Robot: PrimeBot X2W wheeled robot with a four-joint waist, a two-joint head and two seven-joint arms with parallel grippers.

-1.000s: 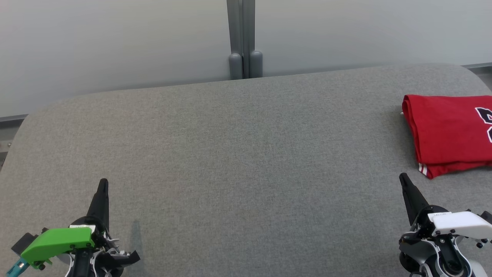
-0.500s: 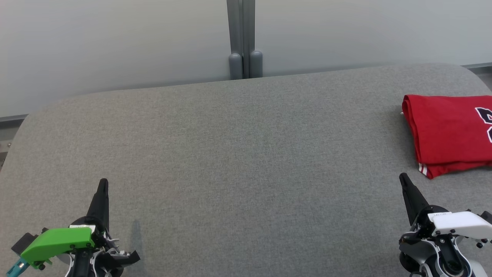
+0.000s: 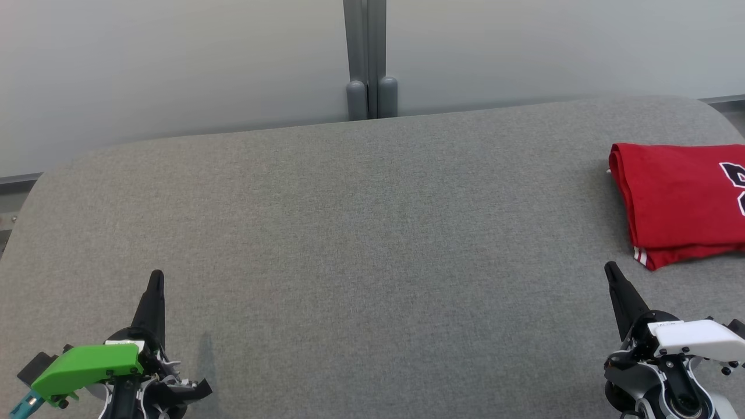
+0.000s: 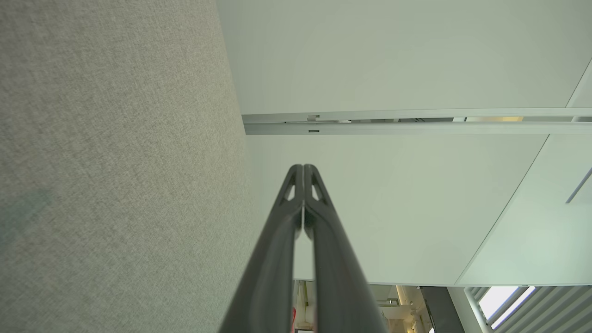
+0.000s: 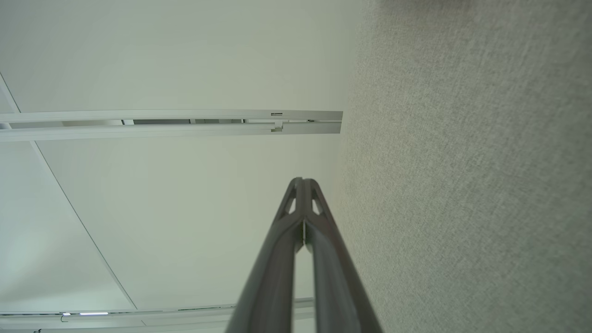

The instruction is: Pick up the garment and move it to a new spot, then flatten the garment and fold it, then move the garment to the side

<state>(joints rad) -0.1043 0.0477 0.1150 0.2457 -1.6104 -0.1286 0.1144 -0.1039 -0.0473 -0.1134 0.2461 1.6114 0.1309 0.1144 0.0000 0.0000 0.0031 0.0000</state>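
Red garment point(image 3: 678, 203) just beyond right claw point(image 3: 610, 269)

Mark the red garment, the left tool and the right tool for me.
red garment point(image 3: 669, 198), head view, on the flat top layer of the folded cloth.
left tool point(image 3: 156, 278), head view, at its closed fingertips.
right tool point(image 3: 611, 270), head view, at its closed fingertips.

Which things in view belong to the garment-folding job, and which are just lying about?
Job: red garment, left claw, right claw.
Just there: grey table, grey post, pale wall.
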